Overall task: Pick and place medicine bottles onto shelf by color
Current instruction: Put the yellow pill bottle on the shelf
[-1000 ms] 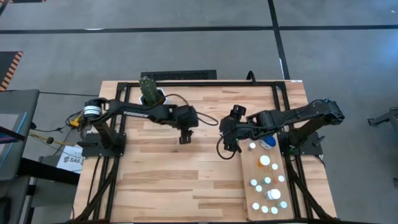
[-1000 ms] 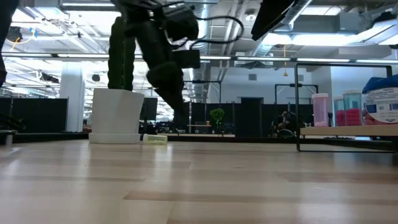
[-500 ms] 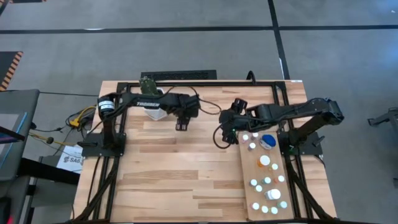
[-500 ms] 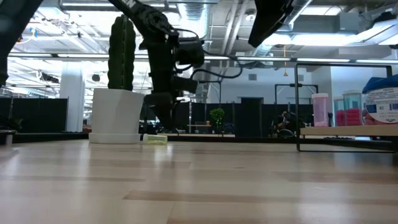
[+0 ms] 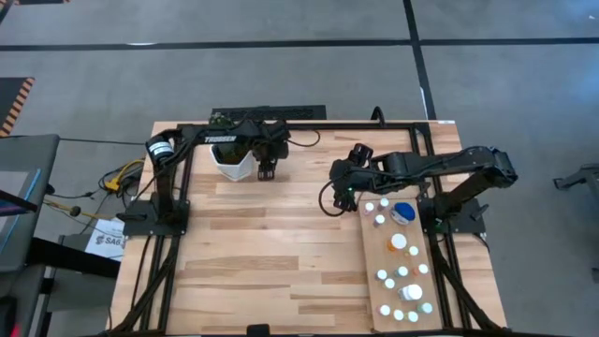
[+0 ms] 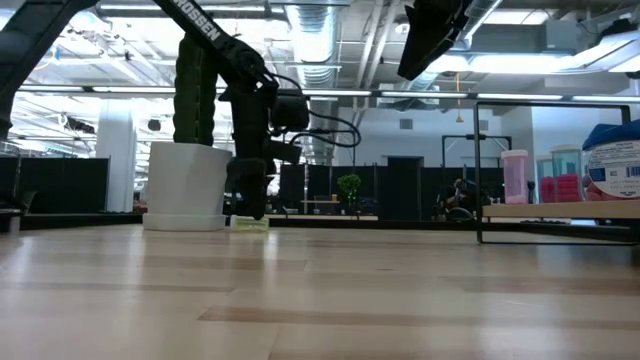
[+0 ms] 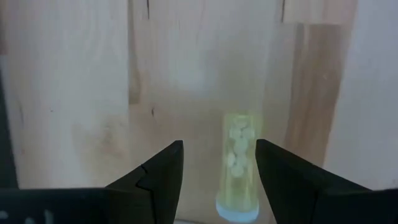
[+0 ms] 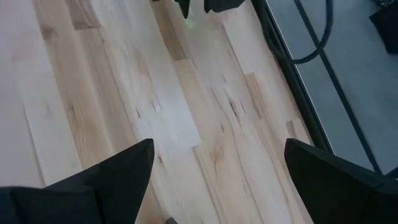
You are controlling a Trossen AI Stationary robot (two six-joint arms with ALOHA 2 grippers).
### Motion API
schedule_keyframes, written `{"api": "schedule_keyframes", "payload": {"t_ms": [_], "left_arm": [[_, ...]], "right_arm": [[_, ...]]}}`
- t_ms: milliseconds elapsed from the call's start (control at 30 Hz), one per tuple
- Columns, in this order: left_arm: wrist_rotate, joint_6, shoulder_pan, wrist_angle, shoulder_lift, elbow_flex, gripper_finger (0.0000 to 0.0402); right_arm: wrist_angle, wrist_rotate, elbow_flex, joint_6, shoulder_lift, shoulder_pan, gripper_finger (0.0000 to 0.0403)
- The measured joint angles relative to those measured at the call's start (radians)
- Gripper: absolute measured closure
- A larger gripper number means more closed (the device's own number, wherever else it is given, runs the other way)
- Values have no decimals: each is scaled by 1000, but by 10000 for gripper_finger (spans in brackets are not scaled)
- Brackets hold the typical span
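A yellow-green medicine bottle (image 7: 239, 167) with pale pills inside lies on its side on the tabletop, close to the white pot (image 5: 231, 164). My left gripper (image 7: 217, 146) hovers over it, open and pointing steeply down, one finger on each side of the bottle, touching nothing. In the low view the left gripper (image 6: 246, 203) hangs just above the bottle (image 6: 250, 224). My right gripper (image 5: 340, 183) is wide open above the table's middle, beside the shelf's far end. The shelf (image 5: 374, 257) lies at the right and carries several bottles.
The white pot with a cactus (image 6: 186, 180) stands right beside the left gripper, at the far edge. A black frame (image 5: 416, 140) runs around the table's far side. On the shelf (image 6: 560, 209) a pink bottle (image 6: 515, 176) and a blue-capped jar (image 6: 612, 165) stand.
My left gripper has swung from the table's middle toward the far edge and the white pot, sinking and tipping more steeply down, and now hangs over the yellow-green bottle. My right gripper has drifted slightly toward the far edge. Neither has opened or shut.
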Motion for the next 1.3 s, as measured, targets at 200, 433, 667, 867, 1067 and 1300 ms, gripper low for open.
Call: {"api": "schedule_keyframes", "payload": {"t_ms": [200, 433, 667, 867, 1067, 1300], "left_arm": [[6, 18, 2, 1, 6, -14, 214], [44, 13, -4, 8, 5, -45, 214], [20, 0, -17, 45, 1, -98, 244], [7, -10, -27, 46, 0, -103, 298], [-8, -13, -46, 21, 1, -83, 336], [-18, -14, -104, -24, 3, -19, 322]], "right_arm": [[-1, 0, 0, -2, 0, 1, 23], [0, 0, 0, -9, 0, 1, 23], [1, 0, 0, -9, 0, 0, 23], [1, 0, 0, -9, 0, 1, 23], [0, 0, 0, -9, 0, 0, 23], [-12, 0, 0, -9, 0, 1, 23]]}}
